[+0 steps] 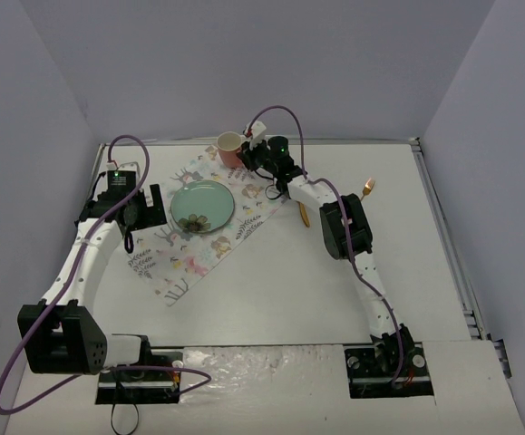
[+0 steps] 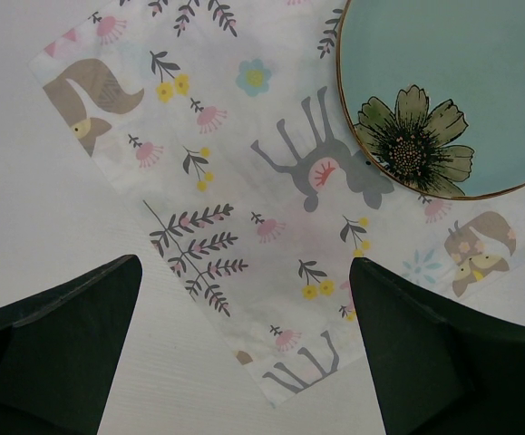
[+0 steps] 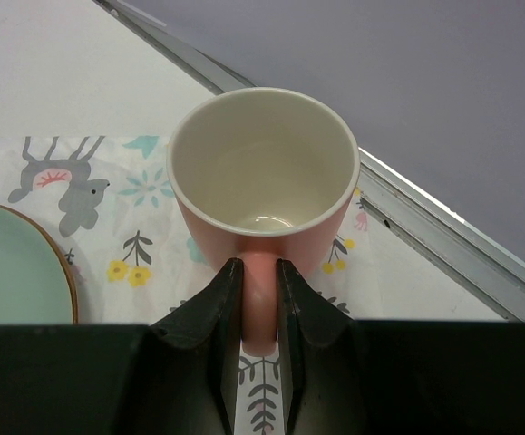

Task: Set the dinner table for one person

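Note:
The white dinner table (image 1: pixel 271 299) carries a patterned placemat (image 1: pixel 185 263) with a mint green, gold-rimmed plate (image 1: pixel 202 206) on it. A pink mug (image 1: pixel 229 145) with a cream inside is at the placemat's far corner. My right gripper (image 3: pixel 259 267) is shut on the handle of the mug (image 3: pixel 262 172); whether the mug rests on the cloth or hangs just above it I cannot tell. My left gripper (image 2: pixel 244 263) hovers open over the near-left edge of the placemat (image 2: pixel 244 181), with nothing between its fingers and the plate (image 2: pixel 461 82) off to its right.
A gold utensil (image 1: pixel 368 188) lies on the table to the right of the right arm. Another gold piece (image 1: pixel 304 216) shows partly under that arm. A metal rail (image 3: pixel 443 236) and grey walls border the table's far side, close behind the mug.

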Controlling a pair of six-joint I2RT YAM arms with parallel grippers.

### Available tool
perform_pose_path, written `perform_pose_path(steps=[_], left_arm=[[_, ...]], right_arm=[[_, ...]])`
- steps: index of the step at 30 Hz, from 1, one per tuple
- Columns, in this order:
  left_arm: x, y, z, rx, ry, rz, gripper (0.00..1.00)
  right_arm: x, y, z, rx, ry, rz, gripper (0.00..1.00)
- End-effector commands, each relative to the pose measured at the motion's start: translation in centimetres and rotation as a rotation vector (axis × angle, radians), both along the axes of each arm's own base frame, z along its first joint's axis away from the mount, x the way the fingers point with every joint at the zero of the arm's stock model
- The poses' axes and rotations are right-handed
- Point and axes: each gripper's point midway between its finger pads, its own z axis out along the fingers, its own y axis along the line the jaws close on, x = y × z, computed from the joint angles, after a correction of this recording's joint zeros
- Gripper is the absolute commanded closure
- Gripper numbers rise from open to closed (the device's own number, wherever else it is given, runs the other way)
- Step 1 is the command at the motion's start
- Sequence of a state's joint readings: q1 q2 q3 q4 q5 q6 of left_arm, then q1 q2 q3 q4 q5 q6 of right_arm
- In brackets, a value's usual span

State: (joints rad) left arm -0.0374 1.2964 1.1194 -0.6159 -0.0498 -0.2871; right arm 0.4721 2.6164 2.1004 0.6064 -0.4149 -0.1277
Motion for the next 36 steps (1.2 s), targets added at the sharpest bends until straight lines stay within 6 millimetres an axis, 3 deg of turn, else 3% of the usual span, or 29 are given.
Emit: perform_pose_path(steps=[1, 5, 10, 15, 18, 21, 23, 25, 30, 36], left_arm=[[0.9, 0.1, 1.3, 0.021, -0.055, -0.011, 0.03], [0.9, 0.2, 1.4, 0.022, -0.056, -0.010, 0.03], [0.8, 0.2, 1.4, 0.024, -0.058, -0.011, 0.03], [0.9, 0.1, 1.6, 0.022, -0.062, -0.011, 0.03], [0.8, 0.1, 1.7, 0.023, -0.067, -0.012, 0.03], [0.7, 0.0, 2.0, 0.021, -0.076, -0.014, 0.03], [0.7, 0.0, 2.2, 0.021, -0.082, -0.014, 0.03], [0.6, -0.1, 2.4, 0.016, -0.089, -0.017, 0.03], [0.6, -0.3, 3.0, 0.006, -0.107, -0.026, 0.03], [0.4, -0.6, 3.6, -0.007, -0.130, -0.036, 0.03]], right_arm=[[0.6, 0.3, 10.1, 0.143, -0.258, -0.009, 0.95], [0.7, -0.4, 9.8, 0.147, -0.248, -0.025, 0.89], [0.4, -1.4, 10.4, 0.152, -0.252, -0.037, 0.72], [-0.4, -2.3, 12.5, 0.166, -0.275, -0.047, 0.54], [-1.0, -3.3, 12.5, 0.165, -0.262, -0.066, 0.43], [-1.9, -4.6, 14.6, 0.176, -0.273, -0.084, 0.37], [-2.6, -5.9, 15.4, 0.173, -0.266, -0.105, 0.30], [-3.2, -7.3, 14.9, 0.155, -0.227, -0.131, 0.25], [-5.9, -11.4, 17.7, 0.155, -0.174, -0.220, 0.14], [-9.0, -17.0, 15.8, 0.119, 0.005, -0.419, 0.06]])
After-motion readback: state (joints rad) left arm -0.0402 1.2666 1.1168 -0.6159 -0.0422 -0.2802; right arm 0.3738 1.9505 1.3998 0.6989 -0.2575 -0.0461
